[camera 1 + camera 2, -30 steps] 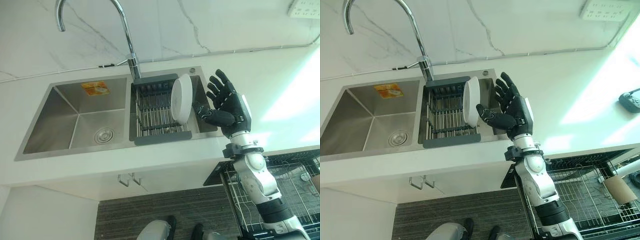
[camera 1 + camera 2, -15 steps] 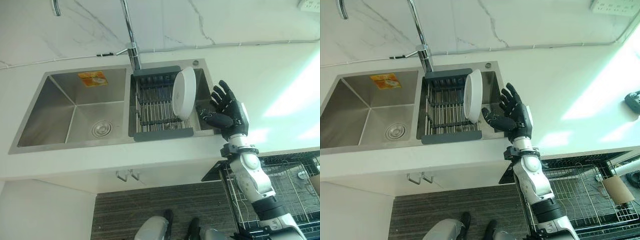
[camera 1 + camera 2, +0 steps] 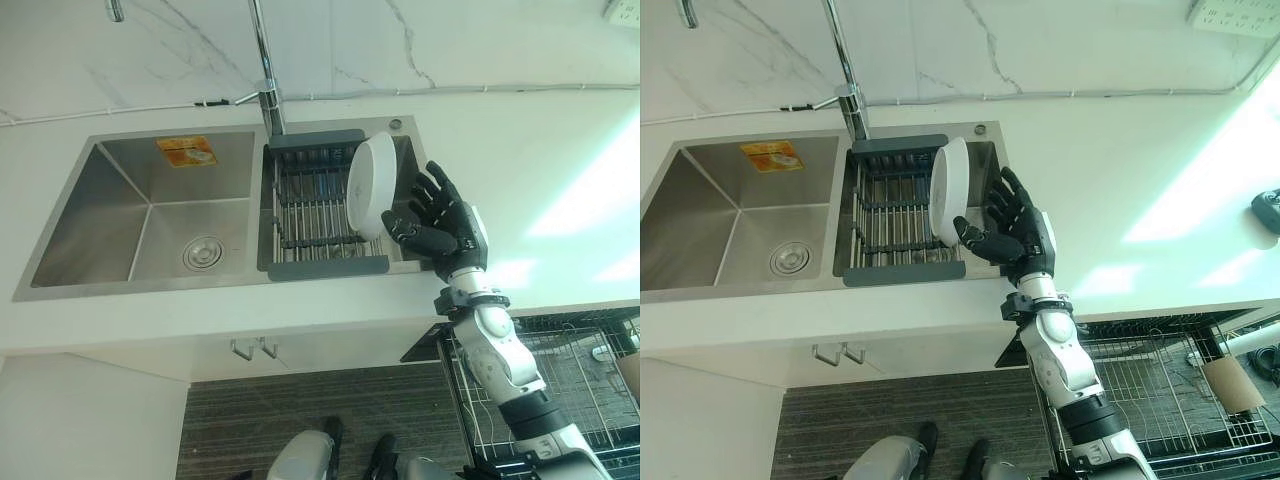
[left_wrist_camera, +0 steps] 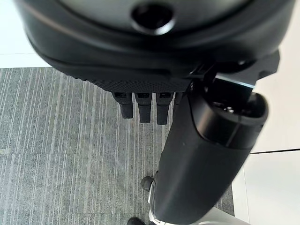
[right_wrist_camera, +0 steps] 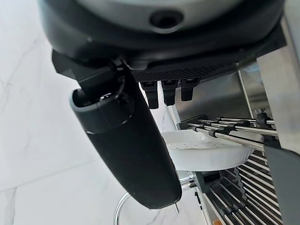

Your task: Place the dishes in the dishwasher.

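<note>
Plate (image 3: 372, 184): a white plate is stood on its edge at the right end of the rack; its rim is turned toward the near side and the far side
Rack (image 3: 308, 215): a wire rack with a dark frame is set across the right bowl of the sink; the plate is held up between its bars
Sink (image 3: 140, 215): a steel sink with two bowls is sunk into the white counter (image 3: 520, 160); a drain (image 3: 203, 253) is seen in the left bowl; a yellow sticker (image 3: 186, 151) is stuck on its far wall
Tap (image 3: 265, 75): a tall shiny tap is stood at the far side, between the two bowls
Right hand (image 3: 440, 222): it is held just right of the plate with fingers spread wide; the thumb is close to the plate's near edge, perhaps touching, but that cannot be told for sure
Left hand (image 4: 187, 93): it is hung over the grey striped floor (image 4: 61, 154); its fingers are straight and nothing is held
Dishwasher basket (image 3: 1160, 390): a wire basket is pulled out low on the near right, under the counter
</note>
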